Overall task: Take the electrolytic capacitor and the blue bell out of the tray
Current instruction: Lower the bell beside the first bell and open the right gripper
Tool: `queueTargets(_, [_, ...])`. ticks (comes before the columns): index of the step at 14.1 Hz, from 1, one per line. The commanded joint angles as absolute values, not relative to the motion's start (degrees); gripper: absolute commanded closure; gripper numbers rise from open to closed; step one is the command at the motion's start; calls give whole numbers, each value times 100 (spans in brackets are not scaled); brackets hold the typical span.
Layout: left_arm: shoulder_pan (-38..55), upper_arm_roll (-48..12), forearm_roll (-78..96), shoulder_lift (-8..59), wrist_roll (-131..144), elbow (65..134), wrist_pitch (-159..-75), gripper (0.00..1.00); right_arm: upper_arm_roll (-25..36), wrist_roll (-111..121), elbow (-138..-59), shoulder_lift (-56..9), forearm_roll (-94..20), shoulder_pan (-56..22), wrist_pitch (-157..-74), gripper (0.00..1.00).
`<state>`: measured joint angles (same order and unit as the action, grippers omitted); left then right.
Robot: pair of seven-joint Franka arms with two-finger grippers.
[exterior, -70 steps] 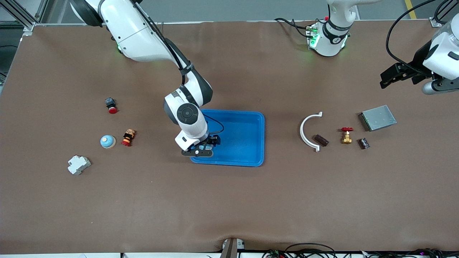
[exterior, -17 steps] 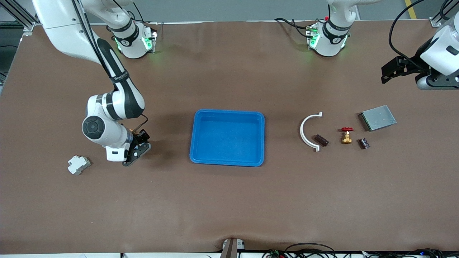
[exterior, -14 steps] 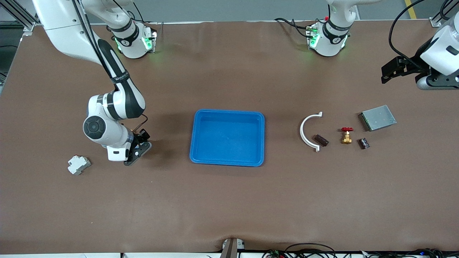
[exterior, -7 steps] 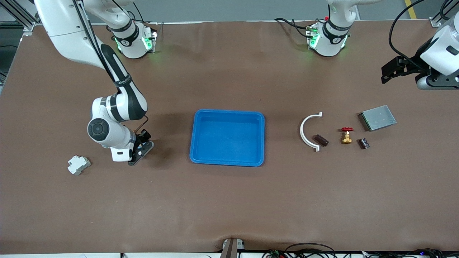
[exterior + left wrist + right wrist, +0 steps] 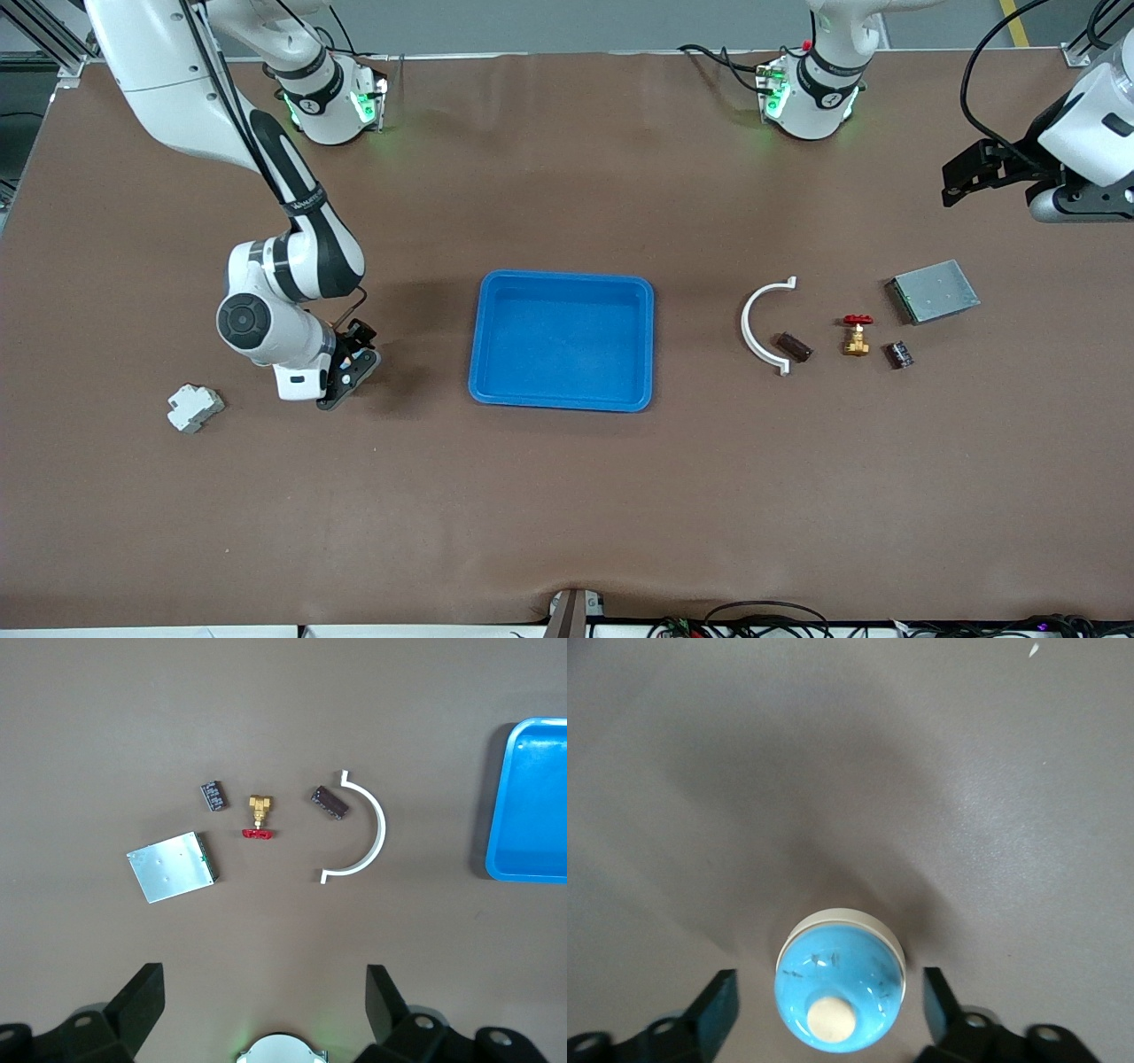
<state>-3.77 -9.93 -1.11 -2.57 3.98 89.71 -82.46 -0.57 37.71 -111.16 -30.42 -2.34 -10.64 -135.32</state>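
Observation:
The blue bell (image 5: 840,983) with a white button sits on the table. It lies between the fingers of my open right gripper (image 5: 830,1010), which is low over it. In the front view the right wrist hides the bell, and the right gripper (image 5: 345,377) is toward the right arm's end of the table. A dark brown cylinder, seemingly the capacitor (image 5: 795,346), lies beside a white curved clip (image 5: 760,323). It also shows in the left wrist view (image 5: 328,803). My left gripper (image 5: 966,177) is open and empty (image 5: 263,1001), high over the left arm's end.
An empty blue tray (image 5: 562,403) sits mid-table. Near the capacitor lie a brass valve with a red handle (image 5: 856,335), a small black part (image 5: 900,355) and a grey metal box (image 5: 933,291). A white breaker (image 5: 195,408) lies near the right gripper.
Five seconds ago the right gripper was over the tray's corner; it is now at the bell. In the last second it edged slightly toward the tray. The left arm has barely moved.

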Motion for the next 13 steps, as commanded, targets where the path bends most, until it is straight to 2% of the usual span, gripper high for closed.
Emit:
queueTargets(1, [-360,-1020,-264,-202,343,8833,-8139,0,-141,3823,-10794,-2962,-369,-958,-13028,0])
queueTargets(4, [-360,-1020,-264,-193,343,8833,-8139,0,-132,3561,-10416,-2909,-369,-958,-12254,0])
queueTargets(9, [-352,-1020,-272,-167,343,8824,-8139,0,-158,2385,-10284,-2611,-378,-1028,-11718,0])
queueTargets(13, [-352,-1020,-272,-167,343,8824,-8139,0,-176,979,-10266,-2023,-378,-1152,-11287,0])
